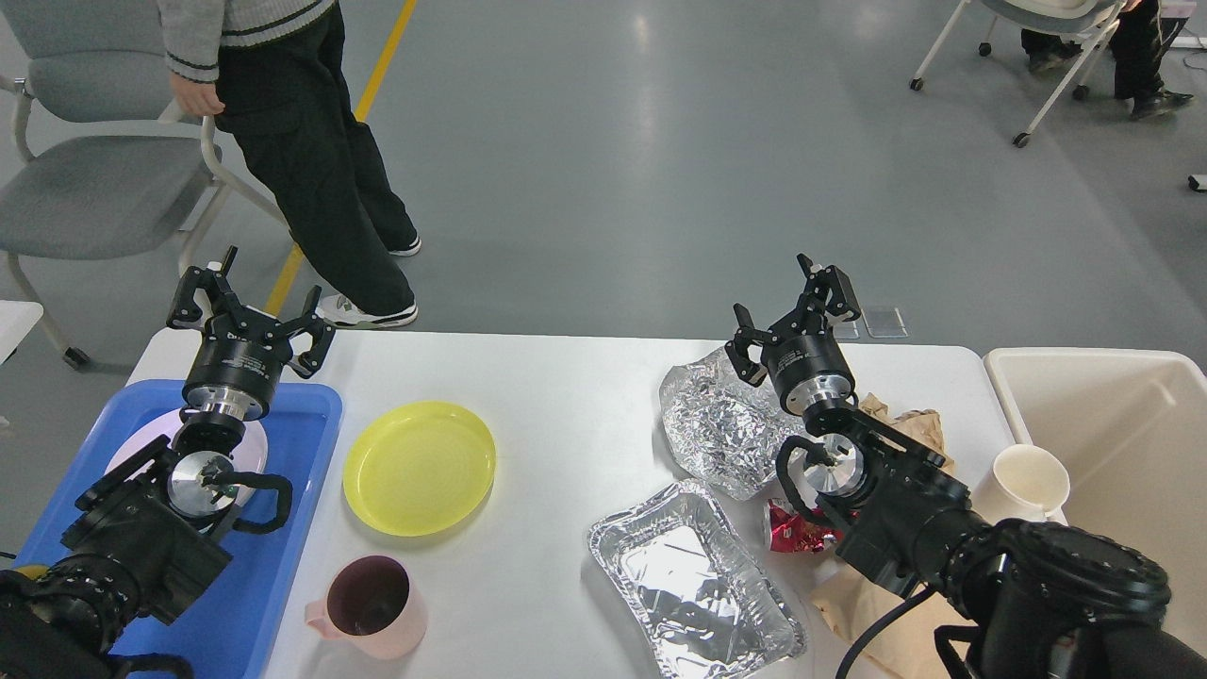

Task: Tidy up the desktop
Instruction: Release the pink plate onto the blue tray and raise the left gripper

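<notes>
Hovering with fingers spread wide and empty: left gripper (pixel 251 306) hangs over the far edge of the blue tray (pixel 302 471), right gripper (pixel 794 316) over the crumpled foil sheet (pixel 721 429). Neither touches anything.

Layout reads as a sort job. Left arm sits above the tray, where a white plate (pixel 253 451) already lies, mostly hidden by the wrist. Likely the tray collects reusable dishes. Yellow plate (pixel 420 467) lies just beside the tray on the bench (pixel 556 377), pink mug (pixel 370 604) upright near the front edge, both within left-arm reach.

Right side is the rubbish cluster: crumpled foil, an empty foil container (pixel 693 580) in front of it, a red wrapper (pixel 797 528) and brown paper (pixel 910 420) partly under the right arm. Paper cup (pixel 1023 481) stands upright at the bench's right edge, touching or just beside the beige bin (pixel 1103 424). Bin placement suggests that's where the trash goes; cannot see its bottom.

My read: tidy is early, most items not yet sorted. Foil is light and springy, so it may slip from a pinch or drag the wrapper.

Bench is plain white, smooth, rounded corners, filling the lower frame. Beyond: glossy grey floor with a yellow line, a grey chair (pixel 85 189) at left, a person (pixel 302 151) standing close to the far-left corner, another chair (pixel 1047 38) far right.
</notes>
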